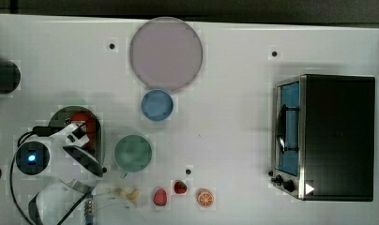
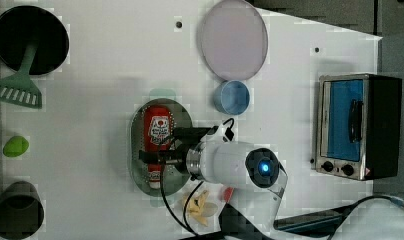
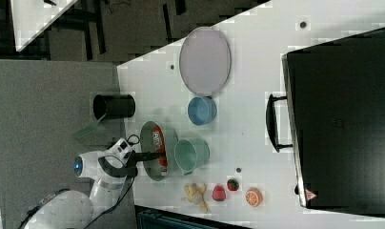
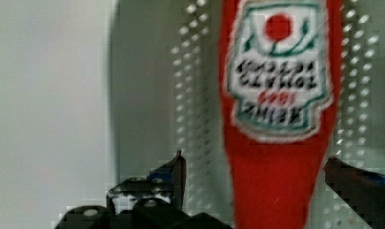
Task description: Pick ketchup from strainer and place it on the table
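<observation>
In the strainer (image 2: 140, 131), near the top view's left edge of the table (image 1: 234, 122), the ketchup (image 2: 157, 132) lies flat along the basin, label up. The gripper (image 4: 257, 176) is spread wide and empty, one finger on each side of the bottle's narrow end, neither pad touching it in the wrist view. Risks, as judged: closing on the tapered neck could let the bottle squirt out or pivot; a finger (image 4: 174, 174) driven too low could catch the perforated floor or wall and drag the light strainer along. Lifting off-centre, the heavier body may swing down. Room: the green bowl (image 1: 133, 153) sits just to the top view's right of the strainer, the blue bowl (image 1: 156, 104) and plate (image 1: 165, 53) farther on; the fruits (image 1: 160, 197) line the top view's lower edge. Bare table lies open between the bowls and the oven (image 1: 326, 136).
</observation>
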Tool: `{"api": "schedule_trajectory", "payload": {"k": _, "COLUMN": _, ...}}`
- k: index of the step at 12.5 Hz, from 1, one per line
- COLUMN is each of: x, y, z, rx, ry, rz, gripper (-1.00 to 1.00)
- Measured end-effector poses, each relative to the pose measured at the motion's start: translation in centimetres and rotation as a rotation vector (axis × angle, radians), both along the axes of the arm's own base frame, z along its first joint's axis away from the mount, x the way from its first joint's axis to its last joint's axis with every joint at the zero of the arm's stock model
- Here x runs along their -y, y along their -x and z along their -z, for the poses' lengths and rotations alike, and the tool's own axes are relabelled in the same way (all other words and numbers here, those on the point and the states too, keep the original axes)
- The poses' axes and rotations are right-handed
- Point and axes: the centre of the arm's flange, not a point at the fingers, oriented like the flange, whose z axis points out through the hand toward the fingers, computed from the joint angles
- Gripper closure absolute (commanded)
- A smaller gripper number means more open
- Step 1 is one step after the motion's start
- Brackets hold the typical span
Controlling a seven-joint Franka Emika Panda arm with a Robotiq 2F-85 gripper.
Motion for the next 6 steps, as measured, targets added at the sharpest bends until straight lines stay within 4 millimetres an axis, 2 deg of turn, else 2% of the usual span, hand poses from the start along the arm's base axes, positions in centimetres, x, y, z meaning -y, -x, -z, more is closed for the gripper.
{"api": "schedule_trajectory", "payload": {"k": 1, "x": 0.4, "y": -0.5, "z": 0.5, "rx": 0.0, "ry": 0.008, "rz": 0.014, "gripper": -0.91}}
{"api": "schedule_trajectory", "payload": {"k": 4, "x": 0.6, "y": -2.1, "z": 2.3, "rx": -0.019, "ry": -0.003, "rz": 0.06, "gripper": -0.19}}
{"api": "schedule_trajectory", "payload": {"k": 6, "x": 0.9, "y": -2.6, "z": 3.1, "rx": -0.022, "ry": 0.0, "rz": 0.087, "gripper": -0.16}}
